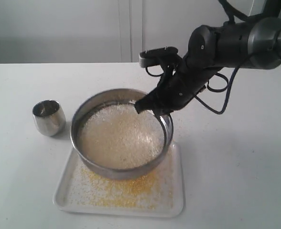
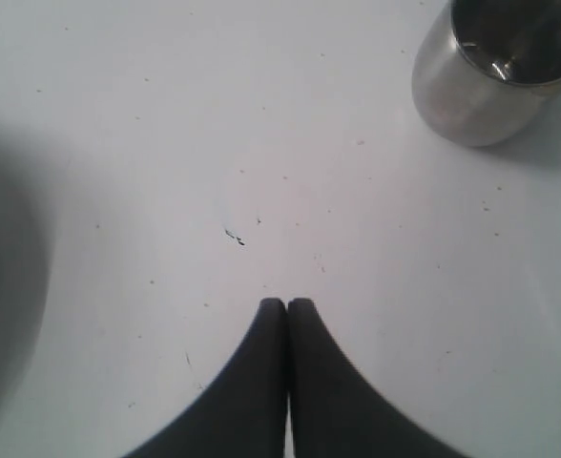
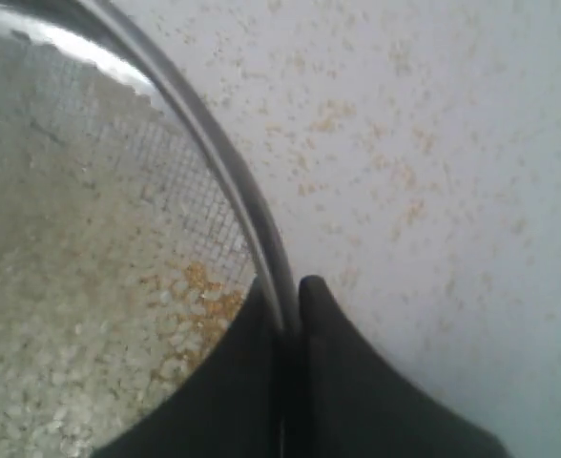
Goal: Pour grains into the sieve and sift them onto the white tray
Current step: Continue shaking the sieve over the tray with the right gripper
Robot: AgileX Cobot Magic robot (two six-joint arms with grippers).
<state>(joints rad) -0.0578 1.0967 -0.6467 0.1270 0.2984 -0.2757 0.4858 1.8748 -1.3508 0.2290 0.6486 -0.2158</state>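
The round steel sieve (image 1: 90, 164) hangs tilted over the white tray (image 1: 176, 202), held by my right gripper (image 1: 152, 109), which is shut on its far right rim (image 3: 225, 162). Whitish grains (image 1: 121, 136) fill the mesh, and fine yellow grains (image 1: 116, 188) lie scattered on the tray under it. In the right wrist view one finger is inside the rim and one outside, with whitish and a few yellow grains (image 3: 90, 324) on the mesh. My left gripper (image 2: 287, 303) is shut on nothing, low over the bare table, and does not show in the exterior view.
A small rounded steel cup (image 1: 48, 117) stands upright on the table left of the sieve, also seen as the cup (image 2: 495, 81) in the left wrist view. The white table (image 1: 236, 157) carries fine specks of spilled grain.
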